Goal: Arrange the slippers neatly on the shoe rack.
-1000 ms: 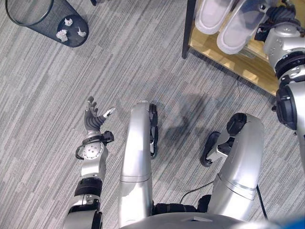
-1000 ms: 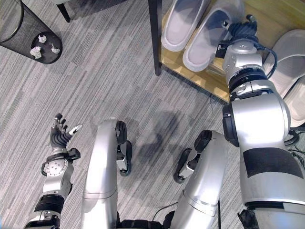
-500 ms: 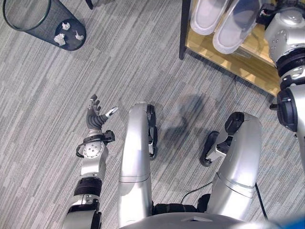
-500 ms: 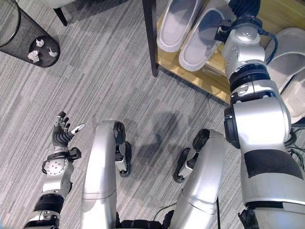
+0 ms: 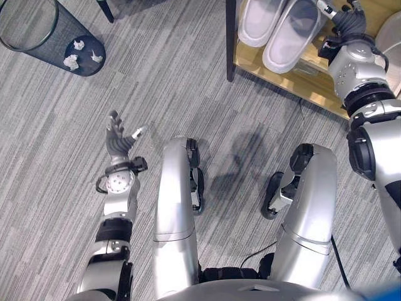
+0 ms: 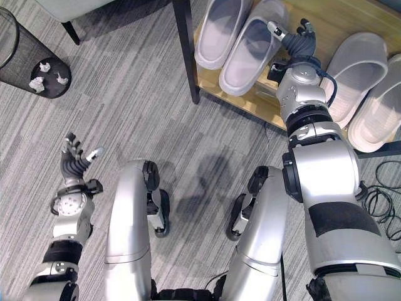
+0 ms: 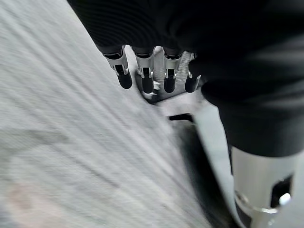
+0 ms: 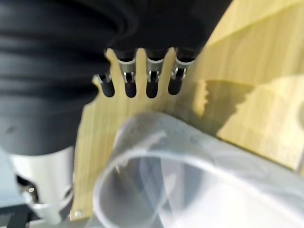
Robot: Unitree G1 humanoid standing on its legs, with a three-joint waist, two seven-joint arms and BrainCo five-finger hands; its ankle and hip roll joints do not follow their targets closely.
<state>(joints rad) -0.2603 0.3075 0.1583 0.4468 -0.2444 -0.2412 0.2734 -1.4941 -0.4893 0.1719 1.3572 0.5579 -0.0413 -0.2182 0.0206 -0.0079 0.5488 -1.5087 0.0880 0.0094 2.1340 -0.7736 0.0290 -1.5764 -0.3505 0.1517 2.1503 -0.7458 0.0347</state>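
Right eye view: our right hand hovers open over the rack, beside the left pair of slippers at its left edge. Placing looks finished; next, we'd withdraw. Left hand idles open.

My right hand hovers open over the shoe rack, bare wood ahead of its fingers. A slipper pair crowds one side, another pair the other. Wastebasket stands well apart.
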